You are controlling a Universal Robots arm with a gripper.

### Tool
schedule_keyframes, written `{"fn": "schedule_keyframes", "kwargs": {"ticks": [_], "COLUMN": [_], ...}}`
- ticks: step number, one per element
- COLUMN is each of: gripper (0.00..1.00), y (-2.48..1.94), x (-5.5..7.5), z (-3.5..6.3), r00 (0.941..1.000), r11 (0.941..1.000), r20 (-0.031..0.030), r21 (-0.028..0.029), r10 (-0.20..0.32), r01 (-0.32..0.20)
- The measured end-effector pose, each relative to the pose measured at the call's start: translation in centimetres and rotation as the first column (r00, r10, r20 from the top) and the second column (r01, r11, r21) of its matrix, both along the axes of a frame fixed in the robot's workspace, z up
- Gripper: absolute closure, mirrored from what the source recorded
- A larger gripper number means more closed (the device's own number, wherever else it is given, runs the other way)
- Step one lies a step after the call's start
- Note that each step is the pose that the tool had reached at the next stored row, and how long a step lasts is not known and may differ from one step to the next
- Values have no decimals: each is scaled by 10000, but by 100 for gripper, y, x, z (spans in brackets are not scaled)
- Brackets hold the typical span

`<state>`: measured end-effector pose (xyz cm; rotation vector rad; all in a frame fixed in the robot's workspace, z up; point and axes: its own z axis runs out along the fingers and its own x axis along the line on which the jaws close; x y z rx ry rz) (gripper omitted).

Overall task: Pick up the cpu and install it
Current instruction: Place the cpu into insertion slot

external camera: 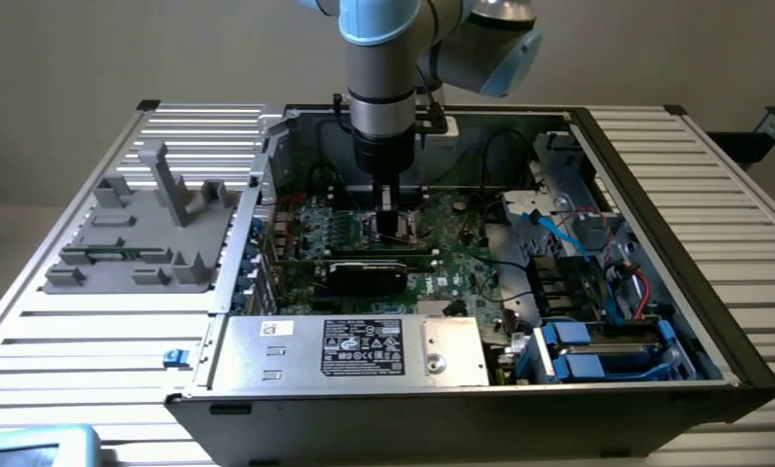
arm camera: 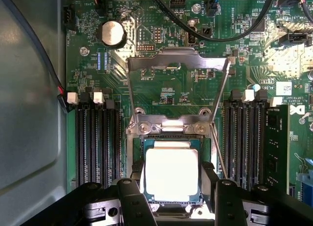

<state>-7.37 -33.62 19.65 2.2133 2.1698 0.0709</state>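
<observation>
The cpu (arm camera: 171, 174), a square chip with a bright metal top and a thin green rim, sits squarely within the socket (arm camera: 171, 125) and its metal frame on the green motherboard. My gripper (arm camera: 172, 179) straddles it, with one dark finger (arm camera: 138, 171) against each side edge, shut on the cpu. I cannot tell whether the chip rests in the socket or hovers just above it. The socket's hinged load plate (arm camera: 178, 62) stands open beyond the chip. In the exterior view my gripper (external camera: 390, 226) is low inside the open computer case (external camera: 647, 175), over the board's middle.
Black memory slots (arm camera: 98, 143) flank the socket on both sides. A black graphics card (external camera: 376, 274) lies just in front of the gripper, and black cables (arm camera: 210, 33) loop over the board. A power supply (external camera: 361, 345) fills the case front. A grey fixture (external camera: 141, 233) stands outside on the exterior view's left.
</observation>
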Motion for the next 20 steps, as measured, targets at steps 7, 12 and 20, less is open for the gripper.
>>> {"fn": "schedule_keyframes", "kwargs": {"ticks": [7,12,20], "gripper": [45,45,45], "y": [0,0,-9], "x": [0,0,0], "z": [-6,-6,-1], "r00": [10000,10000,10000], "r11": [10000,9999,9999], "r20": [-2,0,2], "r21": [74,120,158], "r10": [1,0,-23], "r01": [-1,0,23]}}
